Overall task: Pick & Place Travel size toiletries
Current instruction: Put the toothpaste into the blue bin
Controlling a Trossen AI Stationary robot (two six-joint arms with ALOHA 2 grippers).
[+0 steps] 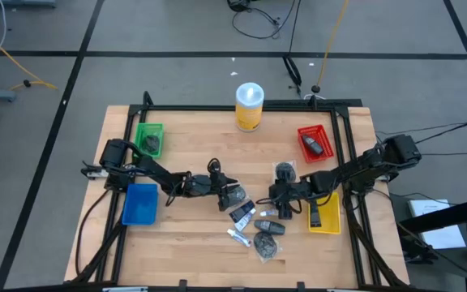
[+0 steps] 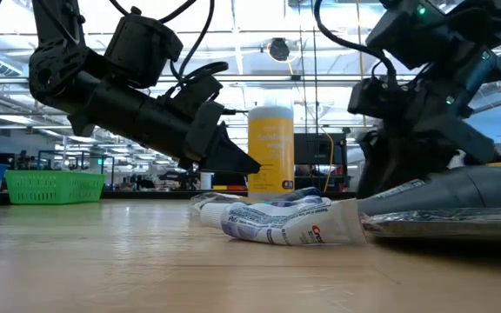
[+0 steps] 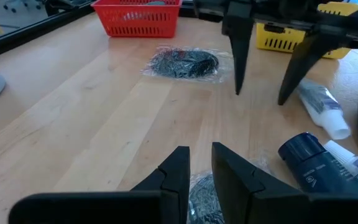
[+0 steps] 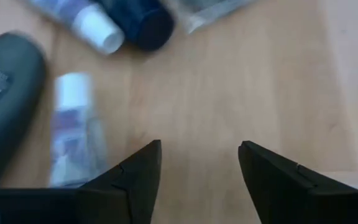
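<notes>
Hovering with wide, empty jaws, the right gripper point(image 1: 276, 197) is reaching for the toiletries point(image 1: 254, 227) lying just beside it, while the left gripper point(image 1: 225, 192), narrowly closed, holds nothing, so next it must descend and close.

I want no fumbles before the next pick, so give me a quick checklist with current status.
1. Right hand open with nothing between its fingers: ok.
2. Left hand gripping a dark round packet: no; fingers nearly closed above it.
3. Toiletries within reach in the loose pile: ok.
4. Yellow bin beside the right hand, with room left: ok.
5. Blue bin near the left arm: ok.
</notes>
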